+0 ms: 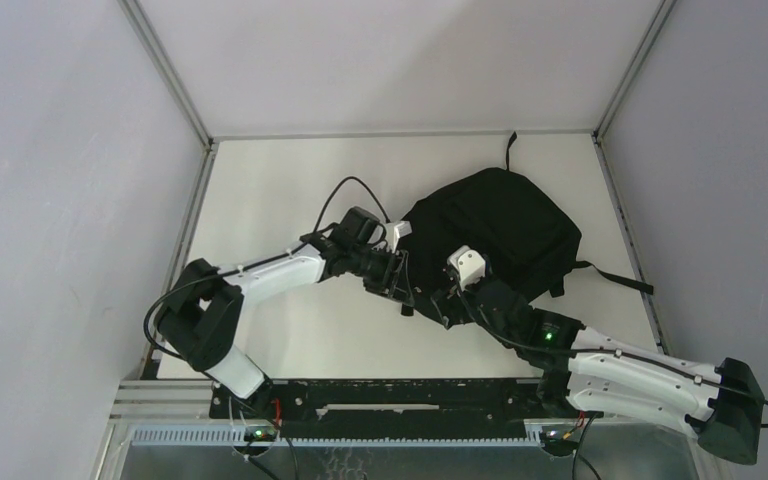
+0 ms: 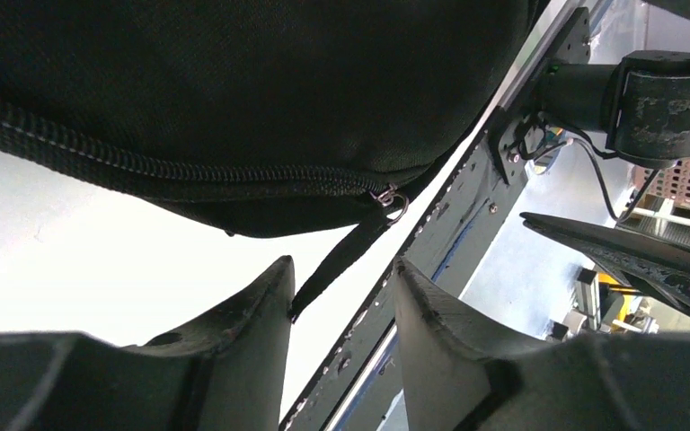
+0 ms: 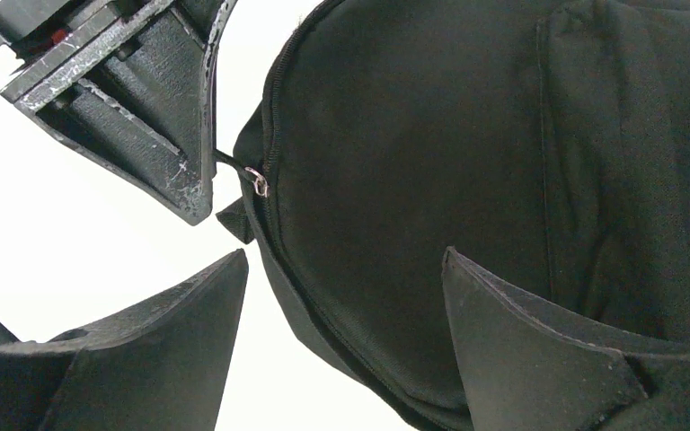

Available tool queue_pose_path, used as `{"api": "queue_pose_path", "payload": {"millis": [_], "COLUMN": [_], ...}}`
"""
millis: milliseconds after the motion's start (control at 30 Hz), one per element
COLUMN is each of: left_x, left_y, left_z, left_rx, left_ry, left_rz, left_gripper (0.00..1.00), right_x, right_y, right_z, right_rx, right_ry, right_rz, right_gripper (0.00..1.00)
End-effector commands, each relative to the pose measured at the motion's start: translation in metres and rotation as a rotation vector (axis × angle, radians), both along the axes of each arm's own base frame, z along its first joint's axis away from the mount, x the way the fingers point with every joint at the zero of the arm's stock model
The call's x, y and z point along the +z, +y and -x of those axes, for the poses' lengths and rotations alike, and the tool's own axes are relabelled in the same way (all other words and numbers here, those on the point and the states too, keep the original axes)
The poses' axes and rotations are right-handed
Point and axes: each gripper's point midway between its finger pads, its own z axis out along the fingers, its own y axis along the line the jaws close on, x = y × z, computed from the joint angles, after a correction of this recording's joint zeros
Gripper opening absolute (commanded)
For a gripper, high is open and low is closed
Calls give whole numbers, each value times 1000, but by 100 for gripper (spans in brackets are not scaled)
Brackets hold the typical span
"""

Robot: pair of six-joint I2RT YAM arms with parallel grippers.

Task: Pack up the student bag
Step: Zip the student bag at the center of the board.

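The student bag (image 1: 500,225) is a black fabric backpack lying at the table's centre right. Its zip looks closed, with a metal ring pull (image 2: 388,197) and a black pull tab (image 2: 341,260). My left gripper (image 1: 407,290) is half open and closing at the bag's near-left corner. In the left wrist view the pull tab hangs between the fingers (image 2: 341,280), its end against the left fingertip (image 2: 274,278). My right gripper (image 1: 440,303) is open beside it. In the right wrist view its fingers straddle the bag's zipped edge (image 3: 346,260). The ring pull (image 3: 256,182) shows there too.
Long black straps trail from the bag to the right (image 1: 615,278) and to the back (image 1: 511,145). The black metal rail (image 1: 390,395) runs along the table's near edge. Grey walls close in the table on three sides. The two grippers are close together.
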Motion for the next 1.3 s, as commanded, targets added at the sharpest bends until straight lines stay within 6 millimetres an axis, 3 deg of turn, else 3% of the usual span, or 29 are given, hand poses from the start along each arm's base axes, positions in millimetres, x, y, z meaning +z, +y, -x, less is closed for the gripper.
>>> {"api": "queue_pose_path", "payload": {"millis": [0,133,267,500,933,1000,1100,1133,1267], "left_x": [23,28,28,31,41,40,44,43,42], "left_y": [-2,0,1,-2,5,7,11,14,26], "left_z": [-4,-6,-9,-14,-28,-30,-34,-35,-46], "left_rx": [-13,-3,5,5,68,77,100,106,138], "left_ry": [-77,-98,-110,-123,-157,-151,-162,-157,-148], "left_rz": [19,13,4,6,-23,-37,-46,-52,-87], "left_gripper": [47,44,34,1,0,0,0,0,0], "right_x": [6,5,4,3,-15,-15,-16,-19,-16], "right_y": [5,7,7,11,41,41,35,30,20], "right_z": [-2,-2,-3,0,-17,-23,-26,-22,0], "right_rx": [2,5,0,27,82,60,27,34,69], "right_ry": [-4,3,6,10,-59,-75,-72,-54,-3], "right_rz": [-39,-33,-30,-27,139,152,178,196,185], "right_gripper": [87,87,86,85,83,67,7,0,0]}}
